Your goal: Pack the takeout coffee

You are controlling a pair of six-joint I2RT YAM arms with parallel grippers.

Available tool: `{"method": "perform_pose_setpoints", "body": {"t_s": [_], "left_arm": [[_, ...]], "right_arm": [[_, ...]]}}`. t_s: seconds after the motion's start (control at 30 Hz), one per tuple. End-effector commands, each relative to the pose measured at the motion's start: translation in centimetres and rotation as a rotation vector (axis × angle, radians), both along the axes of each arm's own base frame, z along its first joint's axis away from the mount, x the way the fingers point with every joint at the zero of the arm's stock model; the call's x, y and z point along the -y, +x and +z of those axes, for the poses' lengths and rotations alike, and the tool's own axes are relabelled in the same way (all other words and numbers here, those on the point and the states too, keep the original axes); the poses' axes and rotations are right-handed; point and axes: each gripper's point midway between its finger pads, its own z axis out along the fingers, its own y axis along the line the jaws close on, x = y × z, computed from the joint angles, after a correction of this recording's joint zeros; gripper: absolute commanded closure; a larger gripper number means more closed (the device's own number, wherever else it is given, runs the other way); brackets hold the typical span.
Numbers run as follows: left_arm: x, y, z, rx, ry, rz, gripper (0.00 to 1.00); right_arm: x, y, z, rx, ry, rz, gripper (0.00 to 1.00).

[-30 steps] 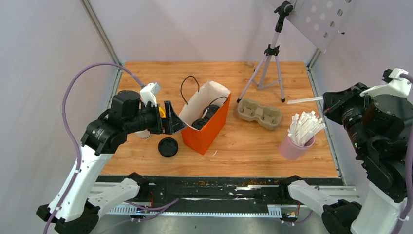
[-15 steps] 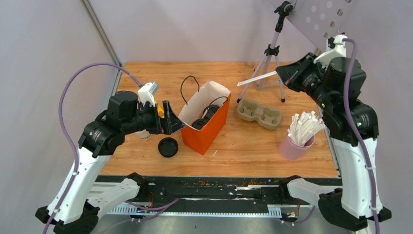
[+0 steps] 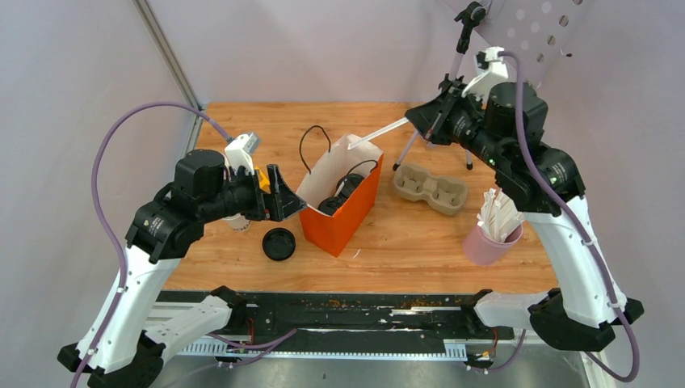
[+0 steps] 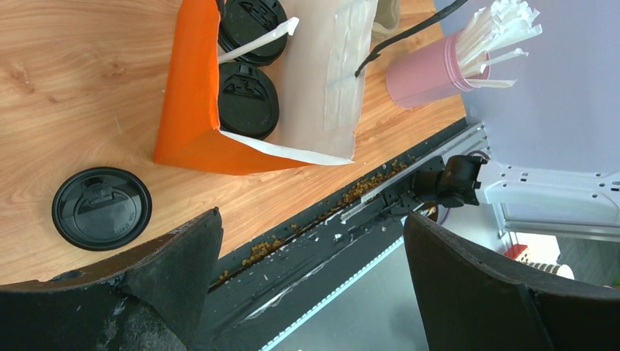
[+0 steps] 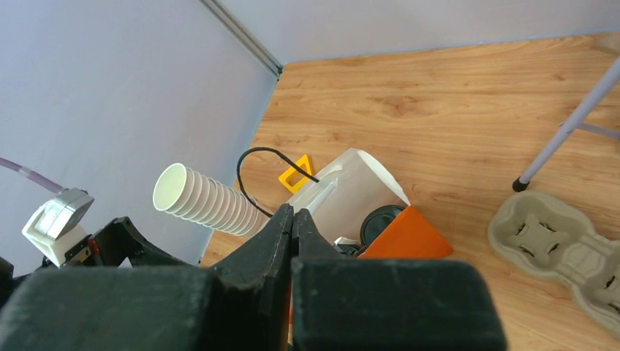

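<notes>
2 takeout coffees (image 4: pixel 248 99) sit inside orange bag (image 3: pixel 343 218), side by side. Only their black lids show from above; cup bodies hidden by bag walls. Bag stands on worktop (image 3: pixel 404 242) left of centre, mouth open upward, black cord handles loose at the rim.

L claw (image 3: pixel 284 194): jaws spread wide, nothing between them. It hangs just beside the bag's left wall, not touching as far as top view shows. In L wrist view both fingers (image 4: pixel 175 270) frame the bag and the worktop's near edge.

R claw (image 3: pixel 413 120): jaws pressed together on a thin white straw (image 3: pixel 376 133). R arm reaches in from the right, above the worktop. Straw slants down-left, free tip at the bag's far rim. R wrist view shows the tip against the bag's white inner wall. L wrist view shows a white strip across the farther lid; can't tell if it's the same straw.

Other items:
- loose black lid (image 3: pixel 279 243), flat on worktop, near bag's left corner, apart from it.
- stack of lidless white cups (image 5: pixel 208 201), behind L arm.
- pink cup (image 3: pixel 491 242) full of white straws, R side.
- cardboard carrier (image 3: pixel 430 188), between bag and pink cup, both wells empty.
- tripod (image 3: pixel 448 97), far side.
</notes>
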Motion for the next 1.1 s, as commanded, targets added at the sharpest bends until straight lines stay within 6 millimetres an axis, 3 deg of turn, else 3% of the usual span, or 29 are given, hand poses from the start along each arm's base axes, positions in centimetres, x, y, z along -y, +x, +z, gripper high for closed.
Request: {"method": "perform_pose_setpoints", "body": {"t_s": [0.0, 0.33, 0.53, 0.77, 0.9, 1.07], "left_arm": [[-0.1, -0.1, 1.4, 0.053, -0.017, -0.007, 0.0], [-0.2, -0.1, 1.5, 0.059, -0.012, -0.002, 0.0], [-0.3, 0.0, 1.6, 0.064, -0.01, 0.001, 0.0], [-0.3, 0.1, 1.8, 0.066, -0.01, 0.007, 0.0], [-0.2, 0.2, 2.6, 0.08, -0.016, 0.008, 0.0], [-0.2, 0.6, 4.9, 0.131, -0.033, 0.007, 0.0]], "right_arm": [[-1.1, 1.0, 0.7, 0.063, -0.039, -0.022, 1.0], [-5.5, 2.5, -3.5, 0.033, -0.259, 0.027, 0.95], [-8.1, 1.7, -5.5, -0.019, -0.37, 0.115, 0.73], [-7.5, 0.2, -4.1, -0.002, -0.328, 0.136, 0.63], [-6.3, -1.2, -2.9, 0.0, -0.289, 0.132, 0.47], [-4.1, -3.3, -2.9, -0.039, -0.279, 0.12, 0.24]]}}
